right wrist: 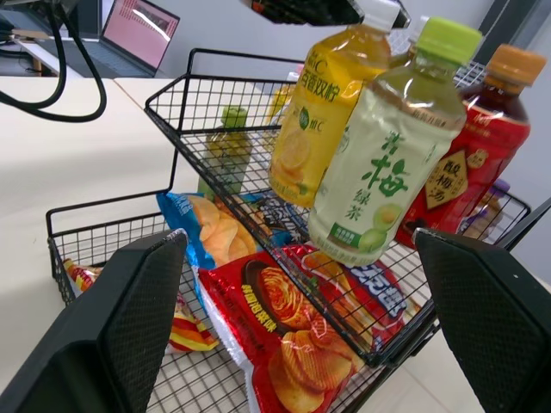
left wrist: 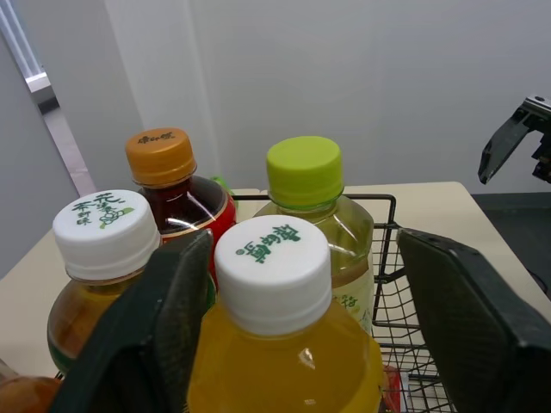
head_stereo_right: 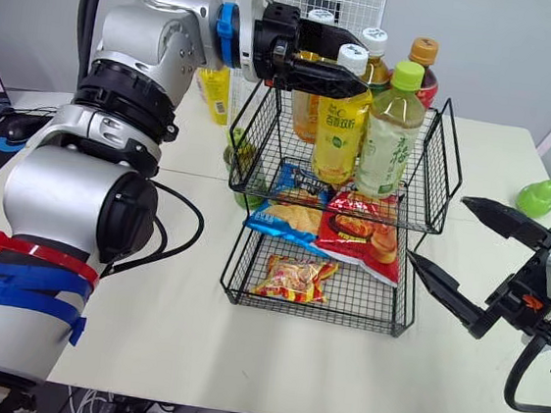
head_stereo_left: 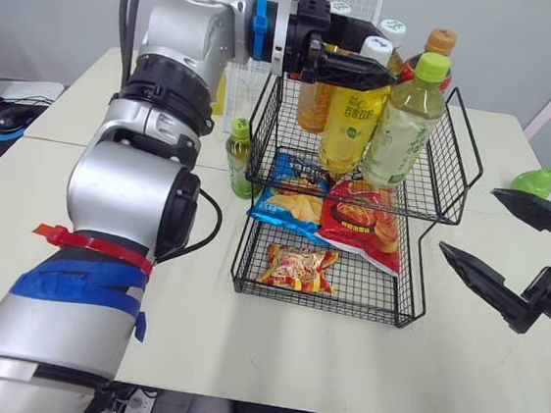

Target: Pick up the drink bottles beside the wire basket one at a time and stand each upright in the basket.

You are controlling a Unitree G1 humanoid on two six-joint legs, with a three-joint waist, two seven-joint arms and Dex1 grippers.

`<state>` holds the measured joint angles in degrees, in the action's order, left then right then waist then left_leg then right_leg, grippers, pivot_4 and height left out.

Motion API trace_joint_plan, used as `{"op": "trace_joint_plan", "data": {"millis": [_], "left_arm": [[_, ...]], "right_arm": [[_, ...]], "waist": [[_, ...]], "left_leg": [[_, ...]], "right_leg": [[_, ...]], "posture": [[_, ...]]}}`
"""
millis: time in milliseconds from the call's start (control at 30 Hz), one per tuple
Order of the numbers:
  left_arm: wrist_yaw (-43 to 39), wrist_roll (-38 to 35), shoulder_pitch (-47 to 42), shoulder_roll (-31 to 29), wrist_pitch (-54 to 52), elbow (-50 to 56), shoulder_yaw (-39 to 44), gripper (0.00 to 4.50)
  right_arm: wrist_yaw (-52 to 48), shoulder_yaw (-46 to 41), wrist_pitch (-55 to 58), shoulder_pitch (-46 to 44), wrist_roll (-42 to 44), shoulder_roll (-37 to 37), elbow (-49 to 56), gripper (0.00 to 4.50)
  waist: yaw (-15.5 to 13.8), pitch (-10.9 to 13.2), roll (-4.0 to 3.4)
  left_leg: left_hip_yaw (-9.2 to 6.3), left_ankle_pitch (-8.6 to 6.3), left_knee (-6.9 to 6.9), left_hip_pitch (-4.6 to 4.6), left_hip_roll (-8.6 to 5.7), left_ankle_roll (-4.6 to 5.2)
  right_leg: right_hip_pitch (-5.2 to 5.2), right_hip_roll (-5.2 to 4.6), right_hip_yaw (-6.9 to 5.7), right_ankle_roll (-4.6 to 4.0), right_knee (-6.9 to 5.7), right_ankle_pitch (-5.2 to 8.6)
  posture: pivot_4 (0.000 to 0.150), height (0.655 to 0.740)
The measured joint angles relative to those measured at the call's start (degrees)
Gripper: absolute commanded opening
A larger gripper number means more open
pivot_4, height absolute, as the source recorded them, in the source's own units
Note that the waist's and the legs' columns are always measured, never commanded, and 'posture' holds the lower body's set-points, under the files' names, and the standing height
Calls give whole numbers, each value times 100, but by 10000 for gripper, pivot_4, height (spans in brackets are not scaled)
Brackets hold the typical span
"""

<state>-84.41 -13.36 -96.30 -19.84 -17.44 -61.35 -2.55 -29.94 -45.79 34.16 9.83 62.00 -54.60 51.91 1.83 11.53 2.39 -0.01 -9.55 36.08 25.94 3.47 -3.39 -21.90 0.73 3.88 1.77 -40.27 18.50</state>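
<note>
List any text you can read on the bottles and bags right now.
"青梅" over "绿茶": label of the green-capped bottle.
"酸梅汤": label of the red-labelled bottle.
"C": label of the yellow bottle; its smaller characters are unclear.
Too blurred to read: print on the white cap, lettering on the red snack bag.

Upright bottles (head_stereo_left: 402, 131) crowd the upper basket tier (head_stereo_left: 436, 181).

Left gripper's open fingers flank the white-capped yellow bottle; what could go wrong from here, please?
The left gripper straddles the white-capped yellow bottle, crowded by the pale green-capped bottle; withdrawing sideways might topple either. The small green bottle stands close beside the black wire basket; grasping it may snag wire.
</note>
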Motion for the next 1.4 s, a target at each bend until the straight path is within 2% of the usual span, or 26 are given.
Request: {"op": "trace_joint_plan", "data": {"millis": [300, 600, 867, 1000, 1100, 1200, 1400], "left_arm": [[-197, 11, -3, -288, -90, 277, 68, 44669], [-352, -227, 507, -1117, -742, 1602, 275, 44669], [525, -249, 1730, -2479, -1220, 2659, 714, 44669], [872, -239, 2768, -3020, -1204, 3148, 981, 44669], [1168, -335, 3779, -3079, -1241, 3400, 1284, 44669], [1542, -388, 4530, -2916, -1204, 3547, 1440, 44669], [2398, -487, 5242, -2029, -840, 4278, 1605, 44669]], "right_arm": [[363, 318, 18, -619, -29, -260, -61, 45000], [566, 573, 59, -969, -50, -370, -85, 45000], [683, 1892, 42, -1912, -7, -326, -76, 45000], [782, 2826, 37, -2472, -149, -35, -59, 45000], [790, 3300, 35, -2656, -384, 116, -45, 45000], [746, 3344, 35, -2423, -523, 117, -22, 45000], [976, 3237, 165, -1824, -549, 113, 465, 45000]], "waist": [[2, -1, -1], [10, -4, -7], [91, -9, -15], [98, -12, -19], [65, -13, -20], [-44, -14, -13], [-168, -17, -13]], "left_leg": [[-1, 0, 1, -5, 1, 0], [-2, 1, 5, -11, 6, -1], [-1, 2, 10, -26, 11, -2], [3, 2, 15, -27, 11, -2], [-2, 2, 22, -24, 14, -2], [-14, 2, 42, -5, 18, -2], [-17, 0, 74, -13, 12, 2]], "right_leg": [[2, 1, 0, -1, -7, 0], [2, 1, 0, -1, -23, 0], [-3, 2, 3, -5, -59, 2], [-4, -1, 6, -5, -63, 2], [-5, -3, 0, -6, -69, 2], [-9, -7, -13, -7, -70, 2], [18, -22, -15, -2, -74, -1]], "posture": [[1500, 7360], [1500, 7360], [1500, 7360], [1500, 7360], [1500, 7360], [1500, 7360], [1500, 7360]]}}
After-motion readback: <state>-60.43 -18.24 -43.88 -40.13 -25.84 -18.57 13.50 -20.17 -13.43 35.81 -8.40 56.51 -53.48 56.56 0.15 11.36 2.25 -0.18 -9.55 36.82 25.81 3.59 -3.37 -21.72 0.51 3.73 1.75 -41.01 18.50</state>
